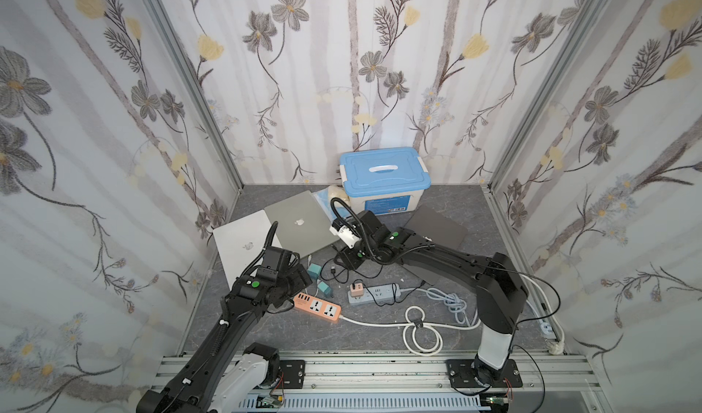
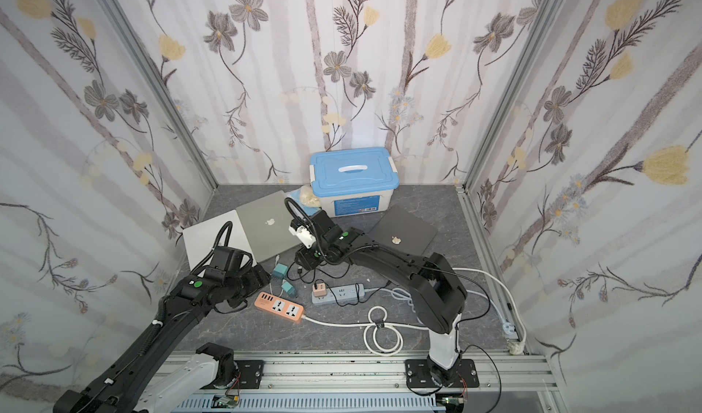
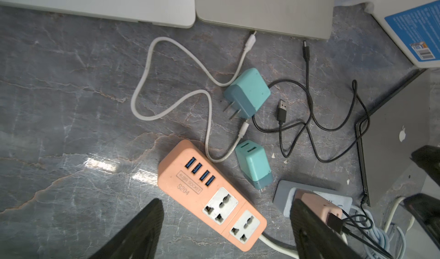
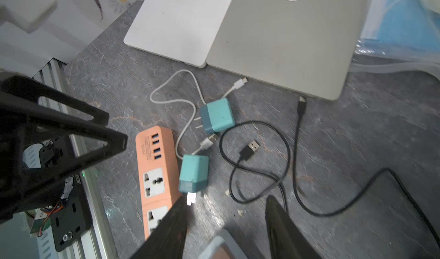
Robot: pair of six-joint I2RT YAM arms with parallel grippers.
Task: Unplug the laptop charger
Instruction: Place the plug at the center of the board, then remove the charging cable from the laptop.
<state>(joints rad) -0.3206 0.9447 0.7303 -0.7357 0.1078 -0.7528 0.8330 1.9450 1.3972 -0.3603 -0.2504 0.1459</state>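
Two teal charger adapters (image 3: 247, 93) (image 3: 254, 166) lie loose on the table beside the orange power strip (image 3: 209, 193), prongs bare. A white cable's plug (image 3: 251, 41) rests just off the silver laptop's (image 3: 264, 5) edge, and a black cable's tip (image 3: 306, 49) lies near it. My left gripper (image 3: 226, 200) hangs open over the orange strip's sockets, holding nothing. In the right wrist view my right gripper (image 4: 226, 198) is open above bare table just past the nearer teal adapter (image 4: 193, 172). Both top views show the adapters (image 1: 314, 269) (image 2: 280, 269) between the two arms.
A grey power strip (image 1: 374, 292) carries a pink adapter (image 1: 356, 288) with black leads. A white laptop (image 1: 239, 240), a dark laptop (image 1: 437, 226) and a blue-lidded box (image 1: 383, 171) stand behind. White cord coils (image 1: 421, 335) lie near the front rail.
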